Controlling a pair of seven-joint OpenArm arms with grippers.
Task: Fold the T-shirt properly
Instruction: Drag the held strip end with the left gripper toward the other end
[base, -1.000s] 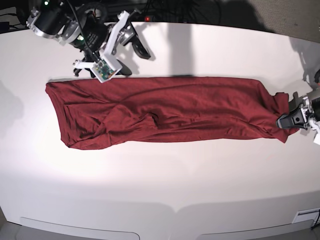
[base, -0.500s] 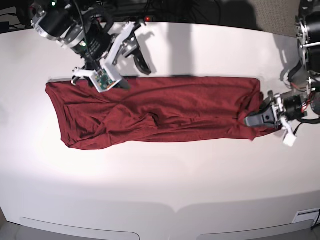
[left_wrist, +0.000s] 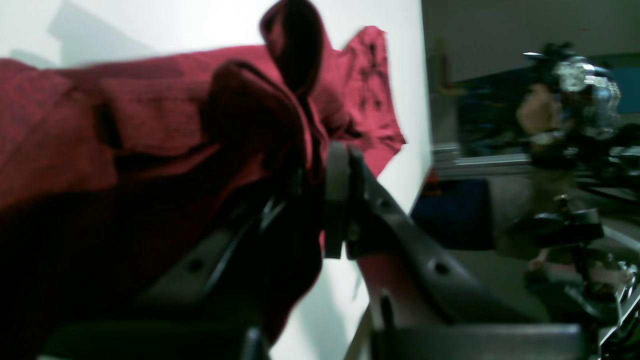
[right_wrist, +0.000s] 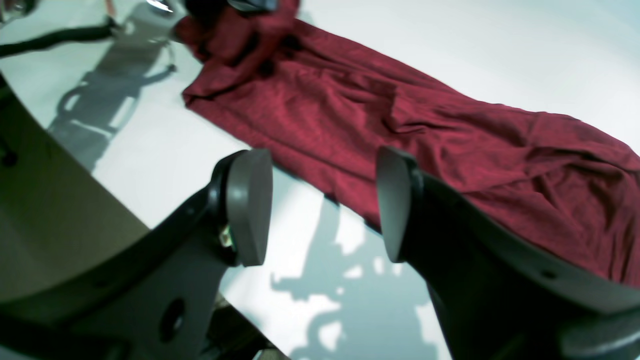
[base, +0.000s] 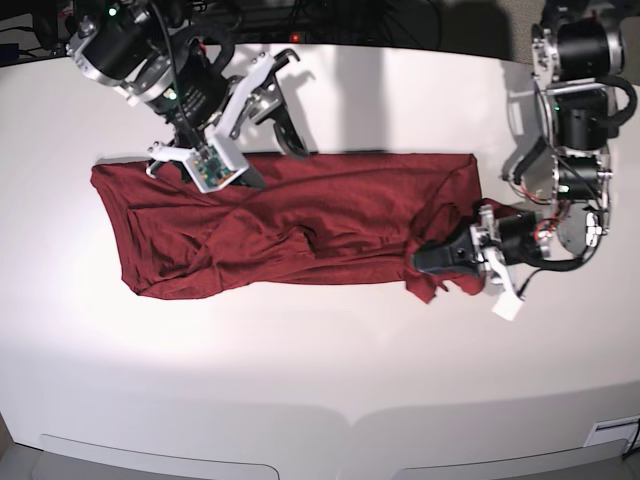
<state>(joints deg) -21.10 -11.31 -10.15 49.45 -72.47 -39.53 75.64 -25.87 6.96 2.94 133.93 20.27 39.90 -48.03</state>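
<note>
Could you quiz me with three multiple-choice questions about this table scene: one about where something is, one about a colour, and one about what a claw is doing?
1. Where does the shirt lie?
A. Spread across the white table
B. Hanging off the table's front edge
C. Stacked on a chair

2. What colour is the shirt?
A. Navy blue
B. Dark red
C. Yellow

3. What is the left gripper doing?
A. Standing open above bare table
B. Shut on the shirt's end
C. Holding a hanger

Answers:
1. A, since the base view shows it stretched lengthwise on the tabletop.
2. B, as every view shows plain maroon cloth.
3. B, because the left wrist view shows fabric pinched between its closed fingers, while the right gripper stands open at the shirt's far edge, holding nothing.
</note>
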